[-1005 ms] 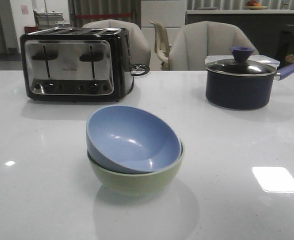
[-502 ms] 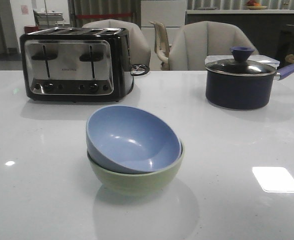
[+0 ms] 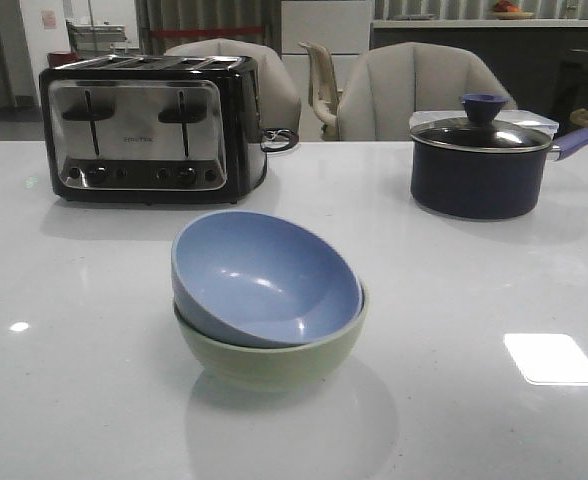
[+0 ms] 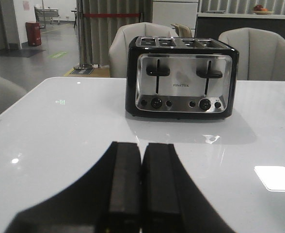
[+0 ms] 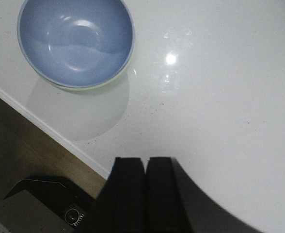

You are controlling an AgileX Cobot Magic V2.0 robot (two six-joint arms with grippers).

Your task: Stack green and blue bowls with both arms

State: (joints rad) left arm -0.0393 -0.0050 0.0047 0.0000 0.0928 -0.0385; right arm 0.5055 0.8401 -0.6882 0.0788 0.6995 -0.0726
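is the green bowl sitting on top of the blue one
No, the blue bowl sits tilted inside the green bowl, which rests on the table.

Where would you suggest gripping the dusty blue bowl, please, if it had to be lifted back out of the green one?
Probably the raised rim of the matte blue round bowl at the back-left, from above. It sits tilted in the pale sage green bowl, so that edge stands clear, whereas the front-right rim lies almost level with the green rim.

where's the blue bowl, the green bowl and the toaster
blue bowl (image 3: 264, 285), front view, on its inner floor
green bowl (image 3: 274, 362), front view, on its outer wall
toaster (image 3: 139, 135), front view, on its shiny front panel
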